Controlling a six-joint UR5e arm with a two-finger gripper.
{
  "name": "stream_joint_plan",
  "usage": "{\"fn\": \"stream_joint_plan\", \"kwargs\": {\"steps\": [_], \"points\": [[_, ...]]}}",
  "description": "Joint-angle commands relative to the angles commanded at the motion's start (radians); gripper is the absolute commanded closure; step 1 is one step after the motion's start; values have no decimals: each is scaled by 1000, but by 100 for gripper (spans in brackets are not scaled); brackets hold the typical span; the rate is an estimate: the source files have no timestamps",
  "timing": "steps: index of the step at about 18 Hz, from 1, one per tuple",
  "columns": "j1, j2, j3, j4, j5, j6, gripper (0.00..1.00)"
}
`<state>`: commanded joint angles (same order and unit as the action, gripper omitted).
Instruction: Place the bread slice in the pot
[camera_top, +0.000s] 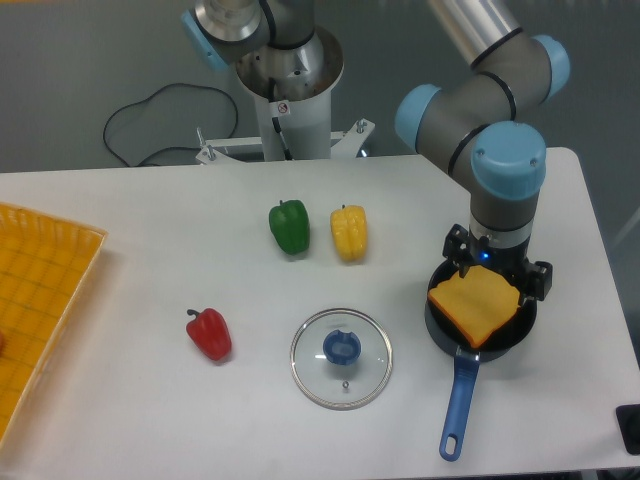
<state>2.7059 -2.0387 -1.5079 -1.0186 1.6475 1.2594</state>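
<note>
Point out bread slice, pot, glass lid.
bread slice (476, 305), fixed camera, middle of its flat top face
pot (459, 403), fixed camera, on its blue handle
glass lid (341, 347), fixed camera, on its blue knob
</note>
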Motion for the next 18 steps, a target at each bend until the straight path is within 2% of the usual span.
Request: {"fn": "stream_joint_plan", "kwargs": {"steps": [4,18], "points": [[0,-28,9,35,0,-2,0],[-2,-40,20,37,-3,-3,0]]}}
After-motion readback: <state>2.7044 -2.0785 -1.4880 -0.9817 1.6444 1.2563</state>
